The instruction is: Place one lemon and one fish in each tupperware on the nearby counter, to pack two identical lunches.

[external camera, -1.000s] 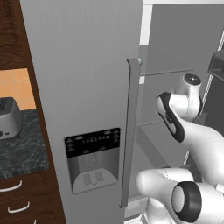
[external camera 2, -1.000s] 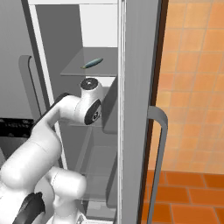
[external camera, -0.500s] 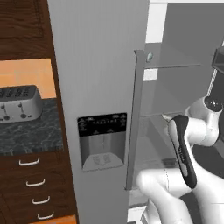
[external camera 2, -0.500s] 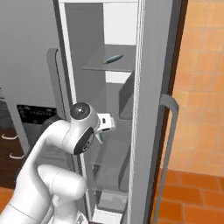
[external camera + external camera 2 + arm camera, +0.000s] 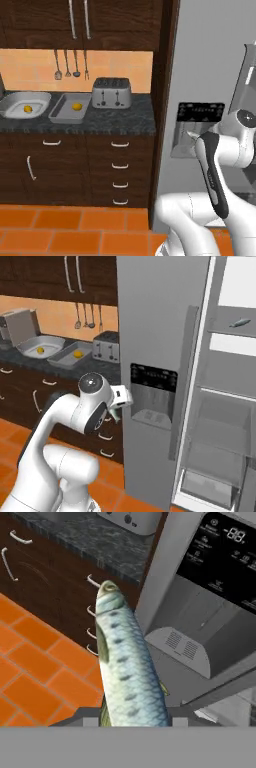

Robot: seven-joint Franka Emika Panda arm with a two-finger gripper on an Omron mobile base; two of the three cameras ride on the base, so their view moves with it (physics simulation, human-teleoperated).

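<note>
Between the gripper's (image 5: 134, 719) finger tips, at the bottom of the hand view, sits a silvery-blue fish (image 5: 127, 667), the jaws closed partway around its middle so that the body juts forward, out past the hand. Its long axis runs along the gripper's line of sight, head leading and aimed toward the drawers under the desk (image 5: 115, 121), beside the fridge's dispenser panel (image 5: 220, 557). Judged by its look, the fish is long, slim and smooth-scaled, likely slippery and light, and a hold this near the middle leaves its length supported about evenly. On the desk to the left of the toaster (image 5: 112, 92) stand two tupperware tubs (image 5: 68, 108), each already holding a lemon (image 5: 76, 106). A second fish (image 5: 239, 322) lies on a shelf in the open fridge.
</note>
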